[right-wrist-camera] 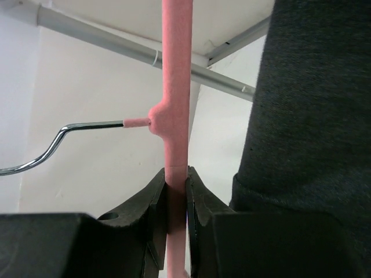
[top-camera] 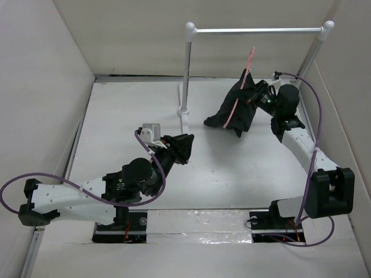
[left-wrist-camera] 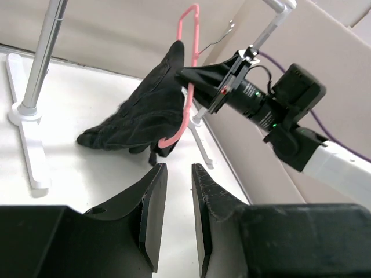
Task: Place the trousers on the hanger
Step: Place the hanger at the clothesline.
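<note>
Near the far right corner of the table (top-camera: 232, 174) the right gripper (right-wrist-camera: 175, 184) is clenching the thin pink hanger (right-wrist-camera: 175, 87), the trousers (top-camera: 235, 113) bunching over it (the left gripper (left-wrist-camera: 178, 174) is hovering mid-table, slightly parted, empty), and that lopsided cloth is risking a slide off if the hanger twists.

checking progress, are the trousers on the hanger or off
On: the trousers drape through the hanger, which the right gripper clamps.

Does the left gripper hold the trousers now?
No, the left gripper is empty; the trousers are draped on the hanger, away from it.
</note>
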Motion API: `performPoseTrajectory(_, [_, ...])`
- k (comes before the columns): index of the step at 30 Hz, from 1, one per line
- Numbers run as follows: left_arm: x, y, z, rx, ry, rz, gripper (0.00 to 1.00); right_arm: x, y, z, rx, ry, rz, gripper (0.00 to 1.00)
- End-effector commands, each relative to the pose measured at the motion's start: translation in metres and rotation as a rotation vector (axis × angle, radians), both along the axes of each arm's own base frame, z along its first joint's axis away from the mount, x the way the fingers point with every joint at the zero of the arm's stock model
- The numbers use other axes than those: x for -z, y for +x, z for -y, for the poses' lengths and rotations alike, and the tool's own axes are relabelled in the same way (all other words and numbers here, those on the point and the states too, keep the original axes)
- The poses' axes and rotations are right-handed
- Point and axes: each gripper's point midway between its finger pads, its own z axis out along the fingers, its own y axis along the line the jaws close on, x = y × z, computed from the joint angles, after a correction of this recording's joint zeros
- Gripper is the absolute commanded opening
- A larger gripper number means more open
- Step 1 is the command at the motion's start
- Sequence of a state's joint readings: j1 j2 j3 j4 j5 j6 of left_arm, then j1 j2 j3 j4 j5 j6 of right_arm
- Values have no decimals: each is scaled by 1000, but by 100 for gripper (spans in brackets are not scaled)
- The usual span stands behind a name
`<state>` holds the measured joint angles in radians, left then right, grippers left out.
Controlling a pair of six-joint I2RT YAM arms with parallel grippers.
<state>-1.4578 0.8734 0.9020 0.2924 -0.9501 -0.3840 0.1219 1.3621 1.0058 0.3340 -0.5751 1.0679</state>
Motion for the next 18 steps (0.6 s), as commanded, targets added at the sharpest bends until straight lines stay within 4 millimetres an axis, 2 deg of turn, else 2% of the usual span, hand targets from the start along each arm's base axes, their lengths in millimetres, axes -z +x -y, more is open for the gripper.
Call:
performPoseTrajectory(1, [4,1,-5,-10,-5,-15,22,-98,-21,6,-26,-11,307,0])
performPoseTrajectory(6, [15,0,-2,-5,-2,-29,22,-114,-15,29,32,-16,321,0])
performPoseTrajectory(11, [25,-2,7,20,21,-47,23,-137,8,55,82,-4,336,0])
performPoseTrajectory(13, [28,-3,7,28,27,-58,23,-142,16,59,81,7,334,0])
performPoseTrajectory(14, [28,-4,6,30,22,-61,23,-140,24,62,81,8,324,0])
performPoseTrajectory(15, [32,-4,4,28,24,-64,23,-151,24,62,82,11,344,0])
performPoseTrajectory(18, [34,-4,1,31,13,-68,23,-161,41,74,123,-1,337,0])
